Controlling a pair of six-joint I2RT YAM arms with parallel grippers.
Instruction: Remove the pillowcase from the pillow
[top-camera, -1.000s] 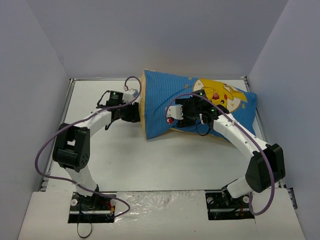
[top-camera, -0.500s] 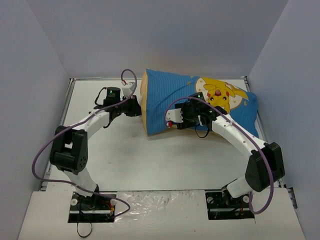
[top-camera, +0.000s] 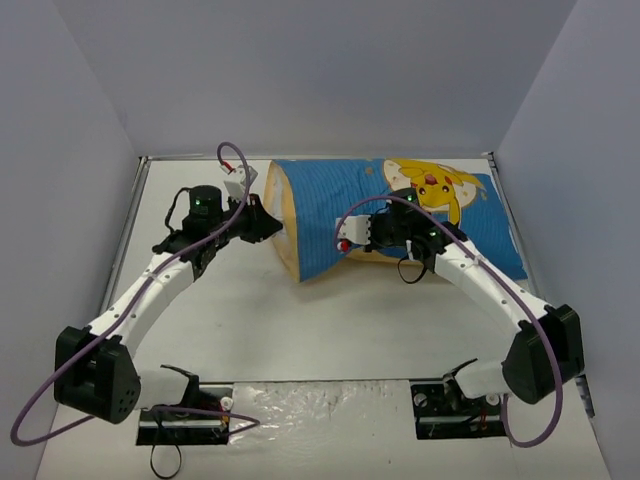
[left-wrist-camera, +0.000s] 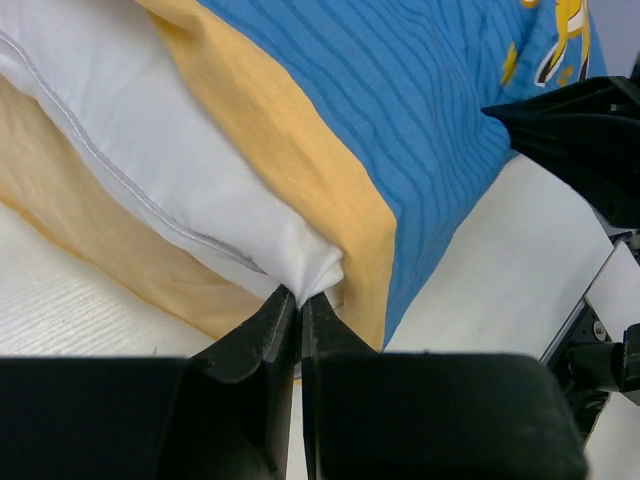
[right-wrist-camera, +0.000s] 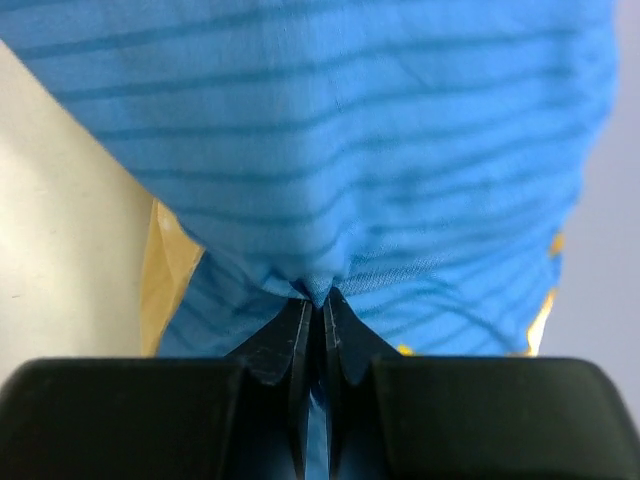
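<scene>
We found the left claw pressed together on a corner of the pillow. Its two black fingers were nearly touching, and a small fold of white fabric was pinched between the tips. The pinch sat at the open mouth of the pillowcase, where the white pillow showed between the mustard-yellow inner faces of the cover.

The right claw was likewise closed. It was nipping a small peak of the blue pinstriped fabric, which drew into creases at the tips. From the overhead view, this grip lay on the near side of the cover, about midway along its length. Whether it also caught the pillow beneath, we could not tell.

The pillowcase lay on the white counter towards the far side, with its open end facing the left arm. A yellow cartoon print showed on top near the closed end. Most of the pillow was inside the cover, and only the end at the mouth was exposed. The two claws stood well apart, one at the opening and one on the cover's body.
</scene>
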